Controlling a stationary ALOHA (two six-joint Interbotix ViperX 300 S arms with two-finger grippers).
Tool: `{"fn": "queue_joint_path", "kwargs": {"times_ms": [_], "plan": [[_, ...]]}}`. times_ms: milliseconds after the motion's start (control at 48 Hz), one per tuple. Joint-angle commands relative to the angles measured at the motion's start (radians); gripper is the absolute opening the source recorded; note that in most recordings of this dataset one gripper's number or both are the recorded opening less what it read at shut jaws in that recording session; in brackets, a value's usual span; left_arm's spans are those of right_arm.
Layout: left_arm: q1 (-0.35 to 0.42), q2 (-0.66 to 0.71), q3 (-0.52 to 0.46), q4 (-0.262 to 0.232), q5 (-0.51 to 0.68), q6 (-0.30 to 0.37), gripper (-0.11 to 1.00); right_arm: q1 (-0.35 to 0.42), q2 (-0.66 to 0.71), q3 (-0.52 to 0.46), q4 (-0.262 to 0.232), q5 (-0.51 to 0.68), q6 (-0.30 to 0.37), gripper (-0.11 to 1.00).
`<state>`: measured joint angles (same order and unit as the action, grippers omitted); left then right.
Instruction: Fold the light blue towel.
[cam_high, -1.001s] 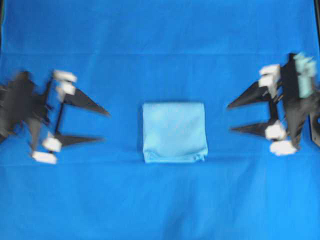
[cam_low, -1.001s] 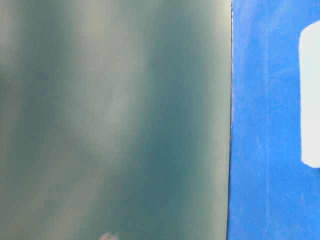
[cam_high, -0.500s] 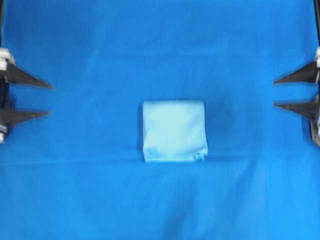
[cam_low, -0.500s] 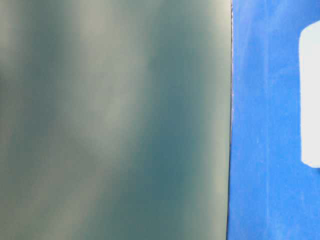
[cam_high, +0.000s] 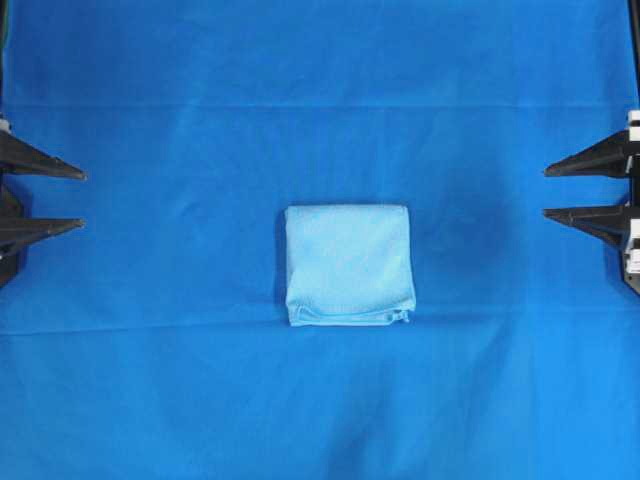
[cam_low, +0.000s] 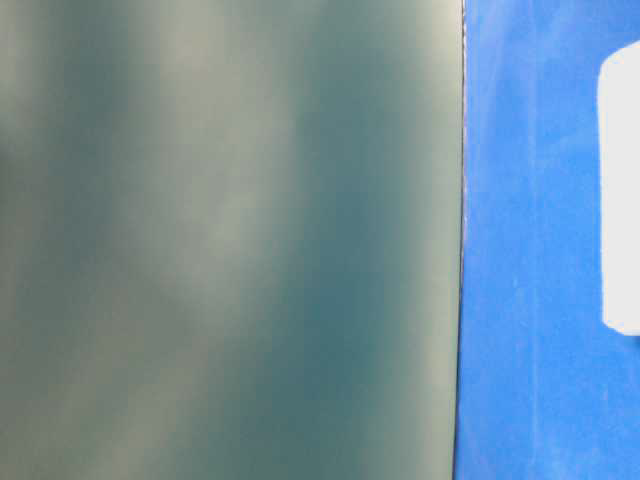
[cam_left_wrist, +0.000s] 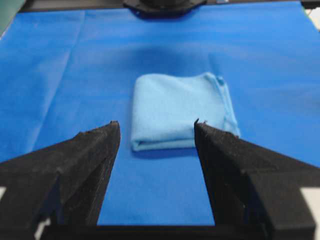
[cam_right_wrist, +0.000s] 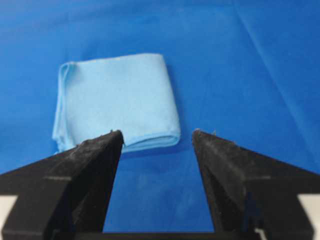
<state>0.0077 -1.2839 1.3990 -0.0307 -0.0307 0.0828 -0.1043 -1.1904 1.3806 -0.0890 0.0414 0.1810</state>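
Surface: royal-blue table cloth (cam_high: 150, 400) covering counter.
Towel: light blue towel (cam_high: 348, 264) folded compact, mid-cloth, layered edges nearest.
Left pincer (cam_high: 70, 198): well left of towel, gaping, empty.
Right pincer (cam_high: 558, 192): well right, wide, empty.
Reason: folding apparently finished, hence clear.

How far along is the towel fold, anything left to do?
Done, it seems: the light blue towel lies folded into a compact, layered rectangle on the blue table cloth. In hand: nothing; the left end effector and right end effector are open at the edges. Nothing evidently left.
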Motion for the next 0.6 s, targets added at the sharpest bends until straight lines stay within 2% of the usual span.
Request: {"fn": "queue_joint_path", "kwargs": {"times_ms": [0,584], "plan": [[0.005,0.009,-0.011,0.002,-0.003,-0.002,0.59,-0.009,0.006,-0.017,0.002,-0.006,0.003,0.62],[0.005,0.009,-0.011,0.002,-0.003,-0.002,0.59,-0.011,0.005,-0.017,0.002,0.005,0.002,0.62]]}}
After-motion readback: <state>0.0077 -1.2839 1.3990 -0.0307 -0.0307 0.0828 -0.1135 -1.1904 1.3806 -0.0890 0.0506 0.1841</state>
